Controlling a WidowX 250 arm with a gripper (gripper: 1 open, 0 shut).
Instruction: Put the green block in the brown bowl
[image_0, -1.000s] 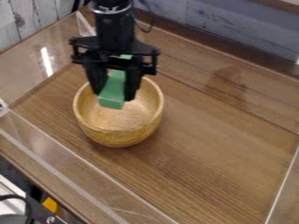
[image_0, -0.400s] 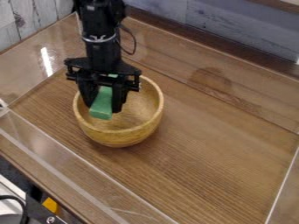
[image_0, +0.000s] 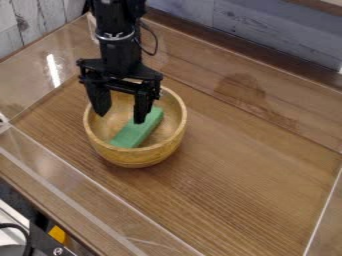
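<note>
Tool (image_0: 119, 103) spread above green block (image_0: 138, 129) lying in brown bowl (image_0: 160, 148) on wooden table (image_0: 254, 150).

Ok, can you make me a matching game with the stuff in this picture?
Things:
1. green block
2. brown bowl
3. gripper
4. table

Descriptions:
A. open, pointing down over the bowl
B. lying loose inside the bowl
C. dark wood, under everything
D. round, light wood, sitting on the table

Pairs: 1-B, 2-D, 3-A, 4-C
</note>
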